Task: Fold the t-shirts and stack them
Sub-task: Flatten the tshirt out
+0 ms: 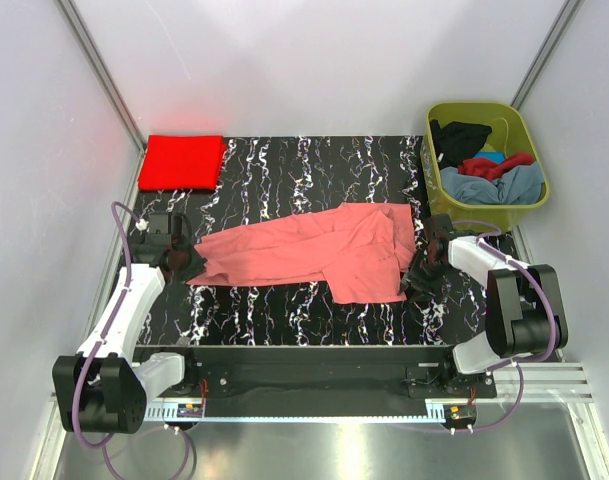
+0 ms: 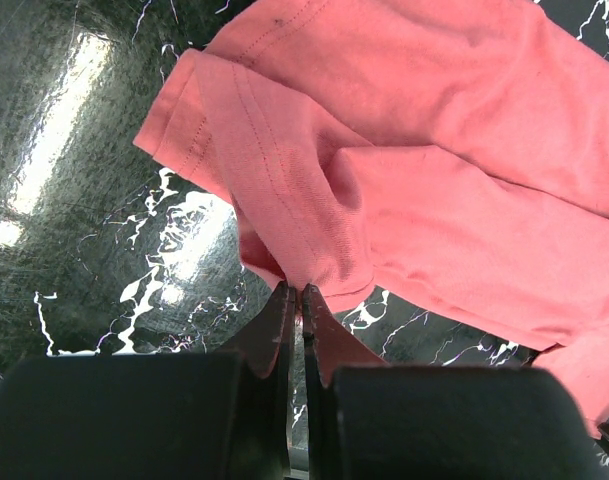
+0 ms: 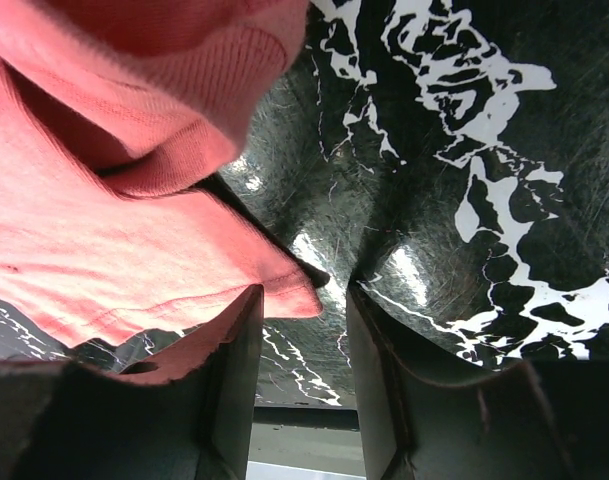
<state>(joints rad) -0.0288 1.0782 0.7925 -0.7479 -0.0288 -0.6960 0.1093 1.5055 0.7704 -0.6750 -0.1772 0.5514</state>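
A salmon pink t-shirt (image 1: 314, 250) lies crumpled lengthwise across the black marbled table (image 1: 284, 310). My left gripper (image 1: 189, 265) is at its left end; in the left wrist view the jaws (image 2: 294, 290) are shut on a pinch of the pink cloth (image 2: 434, 150). My right gripper (image 1: 416, 278) is low at the shirt's right front corner. In the right wrist view its fingers (image 3: 304, 288) stand apart, with a hemmed corner of the pink shirt (image 3: 104, 230) reaching between them, not pinched. A bright red t-shirt (image 1: 181, 161) lies folded at the table's back left corner.
An olive-green tub (image 1: 484, 108) stands off the table's back right corner, holding a black (image 1: 459, 135), a dark red (image 1: 494, 163) and a grey-blue (image 1: 489, 187) garment. White walls close in on both sides and at the back.
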